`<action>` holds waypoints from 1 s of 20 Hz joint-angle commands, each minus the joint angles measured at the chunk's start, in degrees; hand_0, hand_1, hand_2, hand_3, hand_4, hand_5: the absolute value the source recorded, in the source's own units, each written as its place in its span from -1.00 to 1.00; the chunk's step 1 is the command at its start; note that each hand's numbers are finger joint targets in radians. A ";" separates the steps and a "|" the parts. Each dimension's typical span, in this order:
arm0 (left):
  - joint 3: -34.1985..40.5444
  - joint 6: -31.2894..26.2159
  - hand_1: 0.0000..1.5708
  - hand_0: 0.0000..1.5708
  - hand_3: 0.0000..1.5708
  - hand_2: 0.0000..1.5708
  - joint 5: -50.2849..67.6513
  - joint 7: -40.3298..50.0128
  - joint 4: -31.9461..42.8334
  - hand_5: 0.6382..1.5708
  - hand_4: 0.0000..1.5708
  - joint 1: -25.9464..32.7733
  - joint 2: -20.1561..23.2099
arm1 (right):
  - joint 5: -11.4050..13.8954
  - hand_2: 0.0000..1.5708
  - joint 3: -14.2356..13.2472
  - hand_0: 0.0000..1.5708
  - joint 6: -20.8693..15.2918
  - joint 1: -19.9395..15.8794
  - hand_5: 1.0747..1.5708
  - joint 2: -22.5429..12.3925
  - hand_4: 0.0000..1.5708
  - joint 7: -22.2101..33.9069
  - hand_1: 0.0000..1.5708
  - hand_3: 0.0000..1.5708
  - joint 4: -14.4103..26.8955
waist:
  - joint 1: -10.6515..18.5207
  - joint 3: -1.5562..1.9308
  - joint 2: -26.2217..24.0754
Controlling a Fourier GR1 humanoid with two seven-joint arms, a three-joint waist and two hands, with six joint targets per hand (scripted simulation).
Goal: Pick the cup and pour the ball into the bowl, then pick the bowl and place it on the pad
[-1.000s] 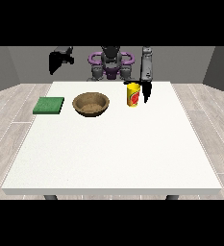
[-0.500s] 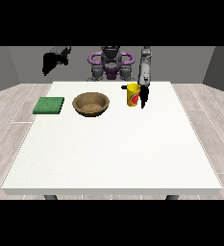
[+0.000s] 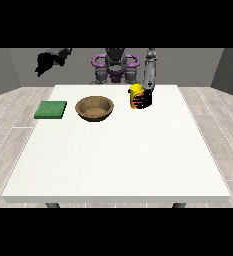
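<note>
A bare test room, like a robot lab. A large white tabletop [image 3: 118,150] stands on pale wood-plank flooring [image 3: 10,107] before plain grey walls [image 3: 8,70]. A humanoid robot [image 3: 116,65] stands behind it. Only a few household props lie near the fingers: a wooden bowl [image 3: 94,108], a yellow cup [image 3: 136,96], a green pad [image 3: 51,110].

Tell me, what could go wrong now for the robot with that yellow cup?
The robot hand at the view's right is right against the yellow cup; a nudge might tip it before it is lifted. The round brown wooden bowl sits apart from the cup, so a badly aimed pour could miss it.
</note>
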 commanded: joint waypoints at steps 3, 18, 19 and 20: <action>-1.38 2.43 0.71 0.71 1.00 1.00 -1.84 3.33 1.10 0.15 0.65 -2.85 -0.16 | -0.19 -0.50 -2.12 -1.00 0.00 0.14 0.99 -1.83 -0.26 0.64 -1.00 -0.13 3.15 | 1.73 -0.12 -3.28; -5.32 13.61 0.71 0.71 1.00 1.00 -10.09 16.66 -2.36 0.22 0.68 -12.31 1.79 | -3.52 -0.58 -6.22 -1.00 7.12 2.11 0.99 -6.15 -0.31 -5.69 -1.00 -0.18 10.84 | -0.47 -0.12 -2.98; -6.46 15.82 0.71 0.71 1.00 1.00 -12.35 21.08 -2.57 0.22 0.68 -15.67 2.89 | -4.11 -0.58 -6.97 -1.00 9.38 1.31 0.99 -7.73 -0.31 -7.54 -1.00 -0.15 12.56 | -0.30 -0.09 -2.69; -7.39 18.57 0.73 0.73 1.00 1.00 -14.66 21.38 -0.90 0.23 0.68 -16.49 3.20 | -3.65 -0.58 -5.59 -1.00 7.05 -0.20 0.99 -5.76 -0.31 -5.44 -1.00 -0.15 10.65 | -1.73 -0.10 -2.45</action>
